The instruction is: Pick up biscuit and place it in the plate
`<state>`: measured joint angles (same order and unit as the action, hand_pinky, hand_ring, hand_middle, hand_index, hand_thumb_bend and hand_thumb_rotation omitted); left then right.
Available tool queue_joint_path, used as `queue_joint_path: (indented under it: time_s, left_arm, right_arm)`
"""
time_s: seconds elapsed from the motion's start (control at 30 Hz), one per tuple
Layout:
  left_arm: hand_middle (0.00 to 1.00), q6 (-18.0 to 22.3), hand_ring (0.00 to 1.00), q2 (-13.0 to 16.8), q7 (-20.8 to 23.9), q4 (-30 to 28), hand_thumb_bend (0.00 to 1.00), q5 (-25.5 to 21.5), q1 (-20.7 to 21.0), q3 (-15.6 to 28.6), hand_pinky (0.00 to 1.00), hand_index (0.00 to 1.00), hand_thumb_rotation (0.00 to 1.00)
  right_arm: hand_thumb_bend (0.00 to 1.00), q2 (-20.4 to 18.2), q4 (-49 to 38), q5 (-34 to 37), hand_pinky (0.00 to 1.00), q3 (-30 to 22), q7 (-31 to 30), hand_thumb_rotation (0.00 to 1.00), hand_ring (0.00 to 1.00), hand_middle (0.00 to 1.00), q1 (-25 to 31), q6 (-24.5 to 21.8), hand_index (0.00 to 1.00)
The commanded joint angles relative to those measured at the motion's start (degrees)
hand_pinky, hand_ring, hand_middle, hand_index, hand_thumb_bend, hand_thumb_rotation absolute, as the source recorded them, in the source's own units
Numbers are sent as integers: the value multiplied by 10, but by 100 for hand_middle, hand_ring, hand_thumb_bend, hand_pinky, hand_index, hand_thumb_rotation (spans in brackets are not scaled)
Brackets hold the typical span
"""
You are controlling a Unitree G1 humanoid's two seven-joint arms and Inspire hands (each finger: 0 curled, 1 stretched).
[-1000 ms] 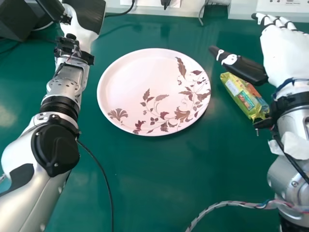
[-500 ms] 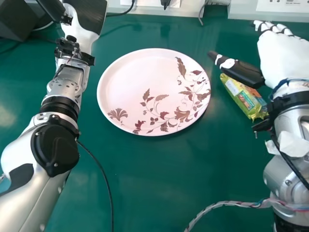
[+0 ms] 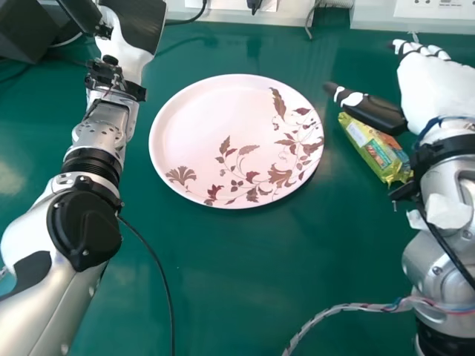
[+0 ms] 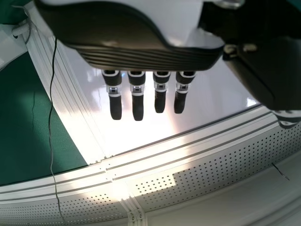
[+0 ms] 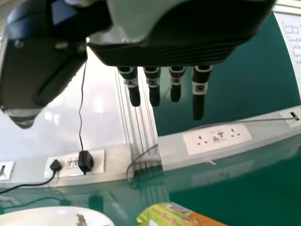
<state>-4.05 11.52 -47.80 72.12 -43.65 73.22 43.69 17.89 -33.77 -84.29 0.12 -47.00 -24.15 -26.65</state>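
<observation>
My left hand point(image 3: 128, 30) is at the far left of the table, left of the plate; in the left wrist view the same hand point(image 4: 141, 56) has its fingers straight. My right hand point(image 3: 438, 89) is over the right side, its thumb pointing toward the plate; in the right wrist view this hand point(image 5: 164, 52) has extended fingers and holds nothing. The yellow-green biscuit packet point(image 3: 375, 148) lies on the table beneath the right thumb and beside the wrist, its right end partly covered. The round white plate point(image 3: 215, 119) with brown leaf patterns rests at the middle, bare.
The green table point(image 3: 245, 282) extends around the plate. A black cable point(image 3: 165, 282) runs along it by the left arm, and a braided cable point(image 3: 326, 319) crosses near the right arm. A dark box point(image 3: 28, 33) stands at the far left; white trunking point(image 3: 334, 16) lines the back.
The right hand and forearm have shifted slightly left, nearer the packet. The left hand has moved very slightly right. Packet and plate have stayed put.
</observation>
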Motion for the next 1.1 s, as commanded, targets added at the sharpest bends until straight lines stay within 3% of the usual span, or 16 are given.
queue_joint_path:
  time_s: [0.0, 0.7, 1.07]
  left_arm:
    - [99, -1, 91, 2, 7, 0, 100, -2, 0, 2, 87, 95, 44]
    - [99, 6, 91, 1, 30, -7, 100, -8, -1, 5, 88, 97, 39]
    - [97, 20, 89, 0, 51, -10, 100, -4, -2, 3, 88, 96, 40]
  right_arm:
    - [100, -1, 11, -1, 80, -7, -6, 70, 97, 100, -8, 0, 100]
    - [100, 11, 92, 12, 77, -13, -31, 72, 96, 100, -24, -12, 100]
    - [94, 31, 130, 28, 75, -4, -35, 72, 94, 100, -27, -15, 100]
